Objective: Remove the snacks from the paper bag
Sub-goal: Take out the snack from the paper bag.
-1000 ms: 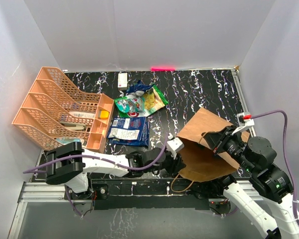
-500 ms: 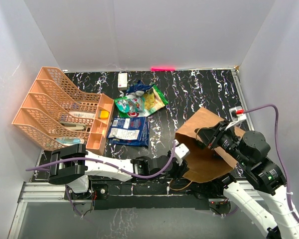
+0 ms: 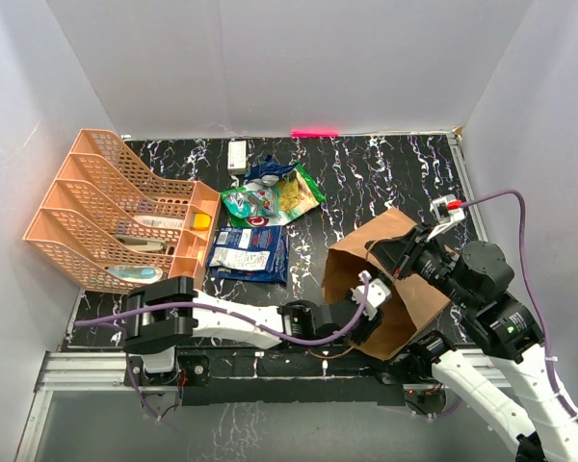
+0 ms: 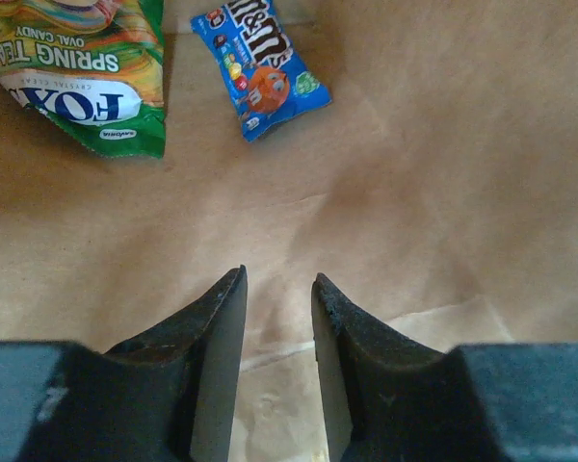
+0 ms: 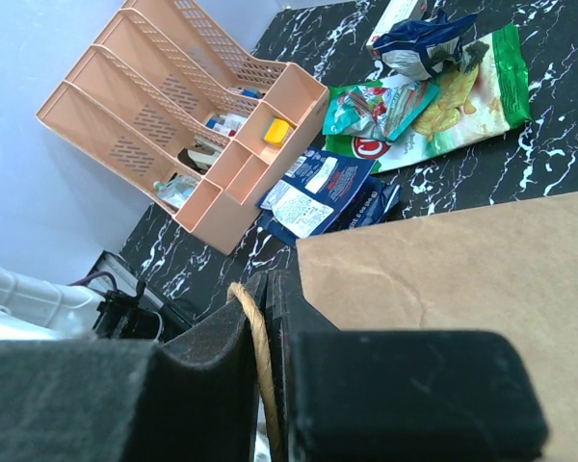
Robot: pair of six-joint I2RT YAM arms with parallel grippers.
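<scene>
Right end effector (image 5: 268, 284) was clamped on the handle (image 5: 256, 322), and the paper bag (image 3: 395, 279), at 4 o'clock on the counter (image 3: 366, 173), had tipped up! Left end effector (image 4: 277, 279), fingers apart and empty, had slid inside. Green pouch (image 4: 77, 67) at 11 o'clock, blue packet (image 4: 265, 67) at 12, both looked reachable.

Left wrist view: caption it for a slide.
Left gripper open inside the paper bag, facing a green pouch and blue packet.
</scene>
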